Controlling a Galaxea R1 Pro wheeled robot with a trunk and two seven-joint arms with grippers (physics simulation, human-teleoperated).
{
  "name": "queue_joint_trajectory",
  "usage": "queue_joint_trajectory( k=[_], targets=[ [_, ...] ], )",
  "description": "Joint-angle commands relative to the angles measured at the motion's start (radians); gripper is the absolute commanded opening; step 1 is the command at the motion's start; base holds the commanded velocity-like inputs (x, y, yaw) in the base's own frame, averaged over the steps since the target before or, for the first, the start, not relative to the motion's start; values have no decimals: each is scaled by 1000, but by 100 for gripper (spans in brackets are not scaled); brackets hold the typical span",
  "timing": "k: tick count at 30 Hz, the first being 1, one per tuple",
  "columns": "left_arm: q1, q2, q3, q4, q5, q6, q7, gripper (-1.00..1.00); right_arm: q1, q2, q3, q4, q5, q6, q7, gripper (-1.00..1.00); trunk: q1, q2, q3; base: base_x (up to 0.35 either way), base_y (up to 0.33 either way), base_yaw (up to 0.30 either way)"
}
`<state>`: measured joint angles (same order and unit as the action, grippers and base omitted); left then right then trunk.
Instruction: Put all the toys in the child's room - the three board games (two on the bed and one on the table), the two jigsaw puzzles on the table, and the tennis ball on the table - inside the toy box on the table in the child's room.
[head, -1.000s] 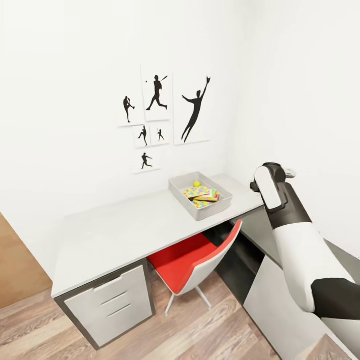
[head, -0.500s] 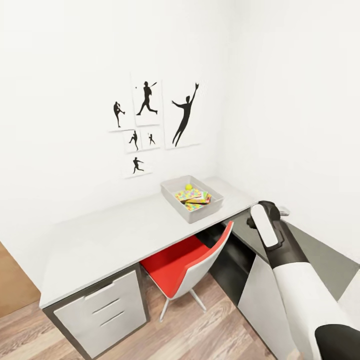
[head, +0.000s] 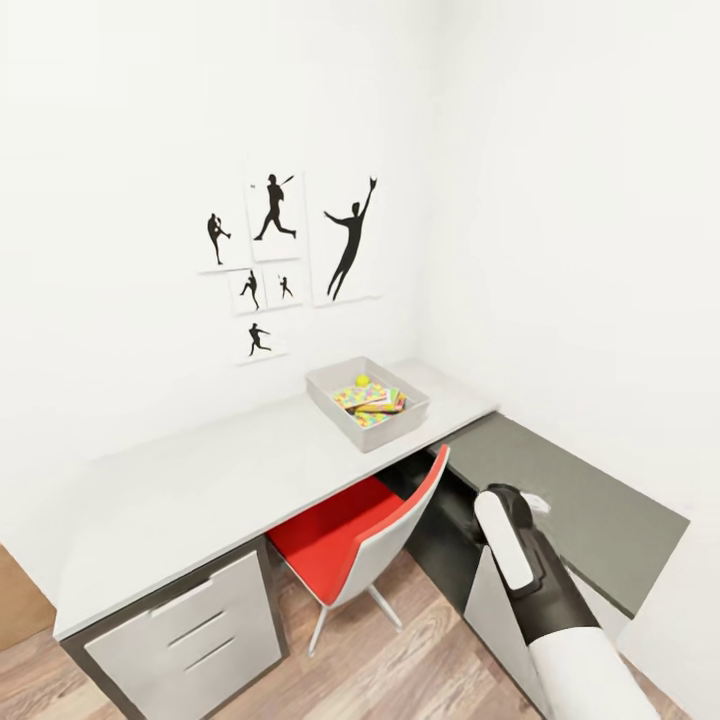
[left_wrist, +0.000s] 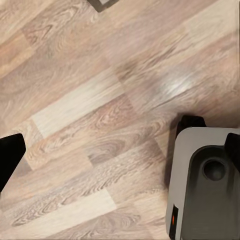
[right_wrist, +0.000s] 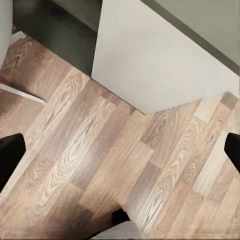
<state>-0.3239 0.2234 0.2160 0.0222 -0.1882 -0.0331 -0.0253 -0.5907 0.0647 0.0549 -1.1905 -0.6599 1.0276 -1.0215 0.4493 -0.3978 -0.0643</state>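
— Looking at the toy box (head: 368, 403): where is it, and what's inside?

— It sits on the white desk (head: 220, 480) near the corner of the room, below the baseball silhouette prints (head: 285, 250). Inside it I see the tennis ball (head: 362, 380) toward the wall side, next to colourful flat boxes (head: 370, 400); any lettering on them is too small for me to read.

— And around it?

— A red chair (head: 355, 535) is tucked under the desk, a drawer unit (head: 185, 640) stands at the desk's left end, and a dark grey side desk (head: 570, 510) runs along the right wall.

— Your grippers?

— My right arm (head: 525, 570) hangs low by the side desk. My right gripper (right_wrist: 120, 152) is spread wide over the wood floor (right_wrist: 75, 150), holding nothing. My left gripper (left_wrist: 120, 150) is also wide apart and empty, above the floor beside my base (left_wrist: 205, 185).
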Motion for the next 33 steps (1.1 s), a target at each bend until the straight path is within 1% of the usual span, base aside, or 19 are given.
queue_joint_trajectory(
  k=[1,2,4,5,9,13,16,17,18,19,21,23,25,26,27,28,30,32,33],
  targets=[
    [-1,0,9,2,-10,-4,-2,100,21,15,1,10,-7,6,-10,100,1,-2,-1,0,0,-96],
    [-1,0,9,2,-10,-4,-2,100,33,23,1,18,-7,6,-9,100,1,-2,1,0,0,-81],
    [-1,0,9,2,-10,-4,-2,100,79,46,2,76,-6,-5,-8,100,1,-2,4,0,0,-43],
    [-1,0,8,2,-10,-4,-2,100,89,50,3,97,-6,-12,-8,100,1,-2,6,0,0,-27],
    [-1,-1,8,2,-9,-3,-2,100,121,67,12,254,-5,-85,-5,100,1,-2,11,0,0,-12],
    [0,-1,8,2,-9,-1,-2,100,130,72,41,492,-2,-232,22,100,1,-2,15,0,0,-3],
    [2,-1,8,2,-8,-1,-2,100,131,73,71,596,3,-326,60,100,1,-2,16,0,0,0],
    [5,-1,8,2,-8,-2,-2,100,132,72,93,645,5,-377,87,100,1,-2,16,0,0,0],
    [7,-1,8,2,-8,-2,-2,100,132,72,105,669,6,-404,102,100,1,-2,16,0,0,0],
    [9,-1,8,2,-8,-3,-2,100,132,72,133,716,7,-460,133,100,1,-2,16,0,0,0],
    [11,-1,8,2,-8,-3,-2,100,132,71,164,762,8,-520,166,100,1,-2,16,0,0,0],
    [15,-1,9,3,-8,-4,-2,100,132,68,226,849,9,-655,237,100,1,-2,16,0,0,0],
    [19,-2,9,3,-8,-4,-2,100,133,65,252,894,9,-726,274,100,1,-2,16,0,0,0],
    [22,-2,9,3,-8,-5,-2,100,134,62,272,937,9,-793,314,100,1,-2,16,0,0,0],
    [24,-2,9,3,-8,-5,-1,100,134,61,280,958,10,-823,336,100,1,-2,16,0,0,0],
    [28,-2,9,3,-8,-5,-2,100,134,59,296,1015,12,-896,406,100,1,-2,16,0,0,0],
    [31,-2,9,2,-8,-5,-2,100,135,57,302,1045,13,-928,454,100,1,-2,16,0,0,0],
    [35,-2,9,2,-7,-5,-2,100,136,54,310,1081,13,-964,546,100,1,-2,16,0,0,0],
    [36,-2,9,2,-7,-5,-1,100,137,54,311,1086,14,-969,566,100,1,-2,16,0,0,0]
  ],
)
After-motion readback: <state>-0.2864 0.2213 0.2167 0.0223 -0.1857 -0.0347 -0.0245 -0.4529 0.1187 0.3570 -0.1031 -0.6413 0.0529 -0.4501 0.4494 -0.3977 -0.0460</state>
